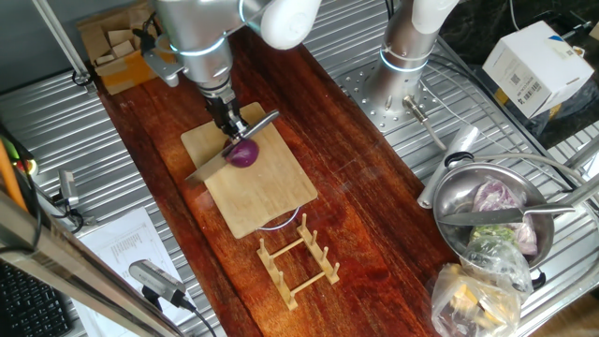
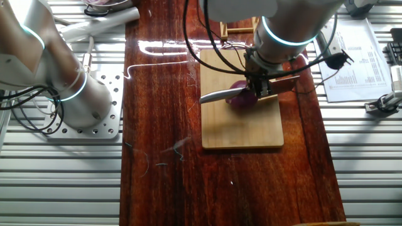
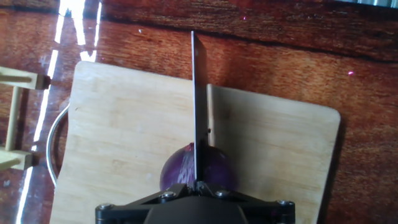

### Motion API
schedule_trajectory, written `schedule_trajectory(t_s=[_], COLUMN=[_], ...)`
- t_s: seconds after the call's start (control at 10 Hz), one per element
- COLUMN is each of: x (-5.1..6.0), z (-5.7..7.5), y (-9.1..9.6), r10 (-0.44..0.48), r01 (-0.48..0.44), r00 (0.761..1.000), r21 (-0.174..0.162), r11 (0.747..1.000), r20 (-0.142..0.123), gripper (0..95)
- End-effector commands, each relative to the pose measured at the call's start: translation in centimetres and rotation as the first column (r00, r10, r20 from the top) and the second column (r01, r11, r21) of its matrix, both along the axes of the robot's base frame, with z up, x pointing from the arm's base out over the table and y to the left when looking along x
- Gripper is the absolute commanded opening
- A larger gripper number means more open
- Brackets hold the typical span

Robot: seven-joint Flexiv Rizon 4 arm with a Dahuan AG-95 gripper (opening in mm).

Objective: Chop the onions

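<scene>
A small dark purple onion (image 1: 245, 155) sits near the middle of the bamboo board (image 1: 257, 192). My gripper (image 1: 230, 125) hangs right above it, shut on the handle of a knife (image 1: 211, 164). The blade lies across the top of the onion and looks pressed into it. In the other fixed view the onion (image 2: 244, 99) lies under the gripper (image 2: 264, 86), and the blade (image 2: 217, 96) points right. From the hand view the blade (image 3: 199, 93) runs straight away from the gripper (image 3: 198, 186), splitting the onion (image 3: 216, 171) over the board (image 3: 124, 124).
A wooden slatted rack (image 1: 298, 262) stands just in front of the board. At the right, a metal bowl (image 1: 447, 208) holds leafy vegetables, with a plastic bag (image 1: 477, 295) below it. A second arm's base (image 1: 404, 56) and a white box (image 1: 533, 61) stand behind.
</scene>
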State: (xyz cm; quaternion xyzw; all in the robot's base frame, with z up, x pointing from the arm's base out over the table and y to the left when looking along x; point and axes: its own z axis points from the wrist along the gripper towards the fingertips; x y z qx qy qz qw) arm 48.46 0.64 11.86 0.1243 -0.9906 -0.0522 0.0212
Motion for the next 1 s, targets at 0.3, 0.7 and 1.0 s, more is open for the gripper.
schedule_trajectory(t_s=[0.3,0.7,1.0], x=[0.26,0.59,0.57], z=[0.63,0.99,1.03], y=[0.19,0.26,0.25], r10=[-0.003,0.0,0.004], r01=[0.003,0.0,-0.004], r00=[1.0,1.0,1.0], r21=[0.014,0.001,-0.018], r11=[1.0,1.0,1.0], r20=[0.003,-0.005,-0.008], gripper=[0.0,0.0,0.0])
